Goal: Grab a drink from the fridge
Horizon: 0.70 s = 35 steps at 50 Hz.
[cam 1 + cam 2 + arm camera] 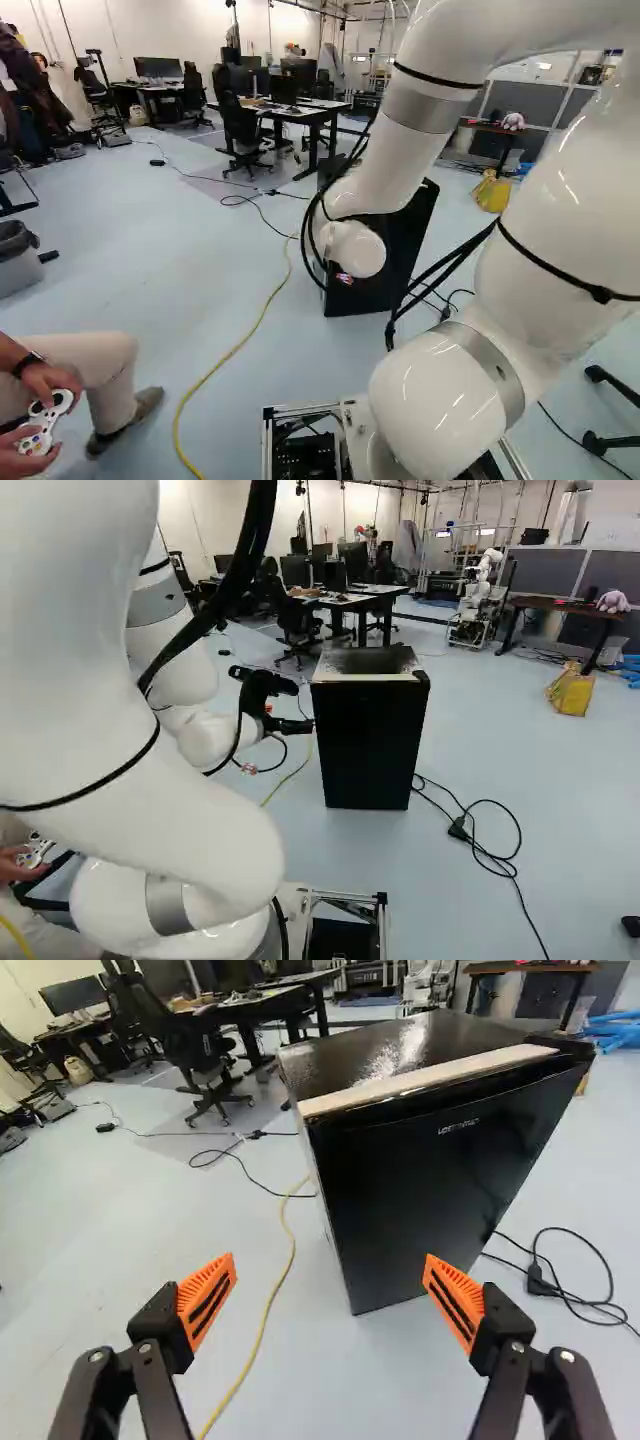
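One black fridge (368, 735), door (420, 1185) seemingly shut, stands ahead of one gripper (330, 1275), open and empty; drink unseen; step judged: approach; next: reach the door's free edge.

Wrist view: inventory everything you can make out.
fridge: one, black, pale strip along top front edge, ahead of tool
yellow cable: one, yellow, floor beside fridge
black cables: at least two, black, floor by fridge
chairs: at least two, black, by desks
desks: at least two, dark, beyond fridge
monitor: at least one, black, on desk
blue pieces: several, blue, beyond fridge
floor: one, pale blue-grey, underneath
tool: one, black, orange pads, open
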Available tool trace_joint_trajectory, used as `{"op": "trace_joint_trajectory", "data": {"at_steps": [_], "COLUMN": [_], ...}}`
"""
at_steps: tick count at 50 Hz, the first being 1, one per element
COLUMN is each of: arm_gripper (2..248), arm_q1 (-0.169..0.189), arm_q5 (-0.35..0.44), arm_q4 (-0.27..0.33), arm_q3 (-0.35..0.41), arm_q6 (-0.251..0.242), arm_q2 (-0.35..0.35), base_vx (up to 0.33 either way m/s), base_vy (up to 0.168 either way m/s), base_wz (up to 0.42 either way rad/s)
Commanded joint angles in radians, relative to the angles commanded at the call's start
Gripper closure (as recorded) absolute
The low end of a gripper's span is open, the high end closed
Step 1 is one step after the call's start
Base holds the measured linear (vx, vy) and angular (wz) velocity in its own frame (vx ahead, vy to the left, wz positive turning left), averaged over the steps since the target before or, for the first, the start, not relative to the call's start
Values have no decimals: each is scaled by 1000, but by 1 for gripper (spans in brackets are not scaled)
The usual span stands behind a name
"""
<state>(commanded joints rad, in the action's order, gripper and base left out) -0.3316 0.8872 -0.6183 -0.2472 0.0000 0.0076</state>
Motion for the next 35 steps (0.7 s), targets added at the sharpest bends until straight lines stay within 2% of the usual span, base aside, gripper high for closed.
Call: {"op": "trace_joint_trajectory", "data": {"at_steps": [35], "arm_gripper": [3], "arm_q1": [-122], "arm_q5": [162], "arm_q4": [-169], "arm_q3": [-106], "arm_q6": [0], "arm_q2": [-203], "base_vx": [0], "base_vy": [0], "base_wz": [0]}}
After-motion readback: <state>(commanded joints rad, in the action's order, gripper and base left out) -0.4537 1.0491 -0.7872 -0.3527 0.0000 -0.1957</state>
